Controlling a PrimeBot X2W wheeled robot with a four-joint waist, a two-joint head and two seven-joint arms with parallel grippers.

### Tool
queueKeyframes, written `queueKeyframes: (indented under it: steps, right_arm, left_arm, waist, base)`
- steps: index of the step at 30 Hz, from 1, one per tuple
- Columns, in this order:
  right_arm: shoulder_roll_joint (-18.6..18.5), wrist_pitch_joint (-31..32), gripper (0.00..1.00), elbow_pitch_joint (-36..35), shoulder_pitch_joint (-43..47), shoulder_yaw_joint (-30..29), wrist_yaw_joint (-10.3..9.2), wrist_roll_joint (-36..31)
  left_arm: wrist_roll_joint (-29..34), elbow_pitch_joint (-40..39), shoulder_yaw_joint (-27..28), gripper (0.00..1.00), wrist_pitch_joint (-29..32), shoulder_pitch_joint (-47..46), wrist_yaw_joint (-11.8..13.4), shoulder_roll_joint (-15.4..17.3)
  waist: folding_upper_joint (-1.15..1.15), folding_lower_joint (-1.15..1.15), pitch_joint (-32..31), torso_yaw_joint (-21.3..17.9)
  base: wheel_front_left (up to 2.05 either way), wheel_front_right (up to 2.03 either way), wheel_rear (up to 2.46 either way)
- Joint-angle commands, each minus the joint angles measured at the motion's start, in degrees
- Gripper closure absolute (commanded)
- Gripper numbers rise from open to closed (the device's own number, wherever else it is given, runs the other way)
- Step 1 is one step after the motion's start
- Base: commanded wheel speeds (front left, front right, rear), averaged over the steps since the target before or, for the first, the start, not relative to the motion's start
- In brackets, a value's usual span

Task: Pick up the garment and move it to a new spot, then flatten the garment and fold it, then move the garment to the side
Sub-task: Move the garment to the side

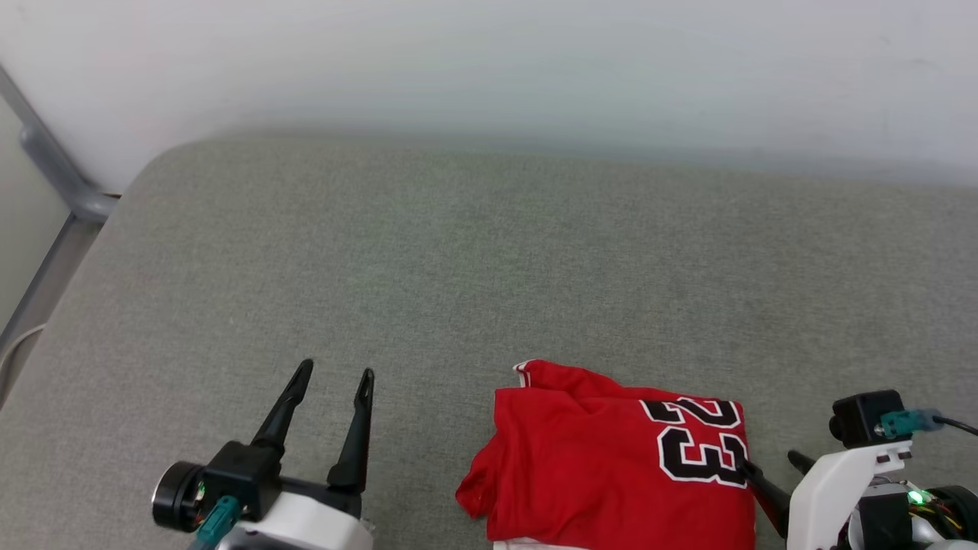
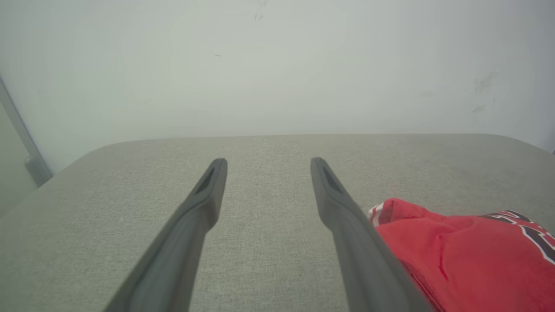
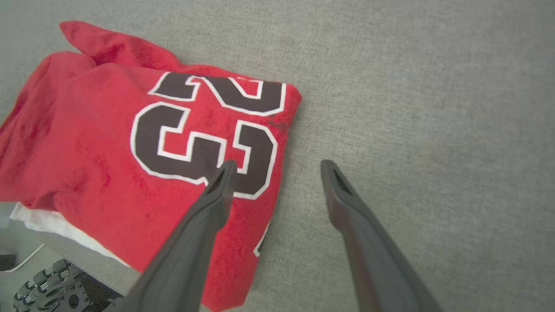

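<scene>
The garment [image 3: 108, 151], just left of the right gripper [image 3: 278, 164], is soft matt red cloth, a bit fuzzy. The dark numerals on it look flat and printed on, and so does their white outline. Fingers on that one and on the left gripper [image 1: 337, 370] look like smooth dark matt plastic. Under them it's all grey upholstered surface [image 1: 458, 252]: coarse woven fabric, no shine. The white shell [image 1: 833, 481] behind the right gripper looks like glossy hard plastic. The wall [image 1: 489, 61] past the fingertips is matt, pale and faintly scuffed. The grey rail [image 1: 53, 160] out left of the left gripper looks like painted metal.
</scene>
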Motion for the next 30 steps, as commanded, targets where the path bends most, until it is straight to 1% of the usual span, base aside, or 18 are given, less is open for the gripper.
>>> queueKeyframes:
  steps: [1, 4, 7, 12, 13, 15, 16, 17, 18, 21, 25, 27, 30]
  right_arm:
    - [0.37, 3.73, 0.00, -0.50, -1.03, -0.37, -0.04, 0.47]
    - [1.20, 11.24, 0.00, -1.19, -1.99, -0.74, -0.05, 0.26]
    - [1.93, 15.84, 0.00, -1.11, -2.28, -0.96, -0.05, -0.11]
    - [3.19, 19.32, 0.00, 0.95, -2.38, -1.81, -0.04, -2.42]
    - [3.90, 19.79, 0.00, 3.00, -1.99, -1.40, -0.04, -3.38]
    - [4.54, 19.57, 0.00, 4.44, -1.83, -0.73, -0.03, -3.31]
    - [4.75, 19.31, 0.08, 6.17, -1.57, 0.27, -0.02, -3.31]
    - [4.88, 19.09, 0.76, 6.94, -1.54, 0.74, 0.04, -3.00]
    - [4.85, 18.76, 1.00, 7.64, -1.67, 1.48, 0.04, -2.61]
    - [2.89, 16.72, 1.00, 8.89, -2.19, 3.25, -0.01, -3.28]
    - [0.24, 13.19, 1.00, 8.25, -4.51, 4.89, -0.06, -3.30]
    - [-2.03, 11.63, 1.00, 7.25, -5.51, 6.44, -0.09, -4.07]
    - [-6.97, 10.40, 1.00, 5.33, -7.29, 10.23, -0.08, -6.25]
  left_arm:
    - [-0.12, -0.07, -0.61, 0.00, -0.12, -1.45, -0.07, -0.29]
    - [-0.04, 0.11, -1.73, 0.00, -0.12, -2.73, -0.08, -0.07]
    - [-0.17, 0.25, -2.18, 0.00, -0.12, -3.74, -0.02, -0.02]
    - [-0.33, 0.53, -2.68, 0.00, -0.12, -4.75, -0.03, 0.05]
    - [-0.47, 0.67, -2.67, 0.00, -0.12, -5.27, -0.03, 0.15]
    - [-0.55, 0.76, -2.75, 0.00, -0.12, -5.54, -0.03, 0.22]
    - [-0.53, 0.88, -2.92, 0.00, -0.12, -5.56, -0.04, 0.28]
    - [-0.52, 0.98, -2.95, 0.00, -0.12, -5.56, -0.04, 0.29]
    - [-0.51, 1.05, -2.97, 0.00, -0.12, -5.64, -0.04, 0.29]
    - [-0.43, 1.28, -3.14, 0.00, -0.12, -5.48, -0.04, 0.35]
    - [-0.57, 1.31, -3.06, 0.00, -0.12, -4.42, -0.04, 0.44]
    - [-0.58, 1.01, -3.23, 0.00, -0.12, -4.13, -0.04, 0.45]
    - [-0.41, 0.54, -3.72, 0.00, -0.12, -3.67, -0.04, 0.21]
  waist:
    - [0.00, 0.00, 1.30, 0.87]
    - [0.00, 0.00, 2.73, 2.12]
    - [0.00, 0.00, 3.98, 3.40]
    - [0.00, 0.00, 5.62, 5.40]
    - [0.00, 0.00, 6.31, 6.22]
    - [0.00, 0.00, 6.69, 6.58]
    - [0.00, 0.00, 6.87, 6.80]
    - [0.00, 0.00, 6.91, 6.86]
    - [0.00, 0.00, 6.89, 6.89]
    - [0.00, 0.00, 6.13, 6.62]
    - [0.00, 0.00, 4.60, 5.21]
    - [0.00, 0.00, 3.88, 4.12]
    - [0.00, 0.00, 3.03, 2.16]
  base:
    - [0.00, 0.00, 0.00]
    - [0.00, 0.00, 0.00]
    - [0.00, 0.00, 0.00]
    - [0.00, 0.00, 0.00]
    - [0.00, 0.00, 0.00]
    - [0.00, 0.00, 0.00]
    - [0.00, 0.00, 0.00]
    - [0.00, 0.00, 0.00]
    - [0.00, 0.00, 0.00]
    - [0.00, 0.00, 0.00]
    - [0.00, 0.00, 0.00]
    - [0.00, 0.00, 0.00]
    - [0.00, 0.00, 0.00]
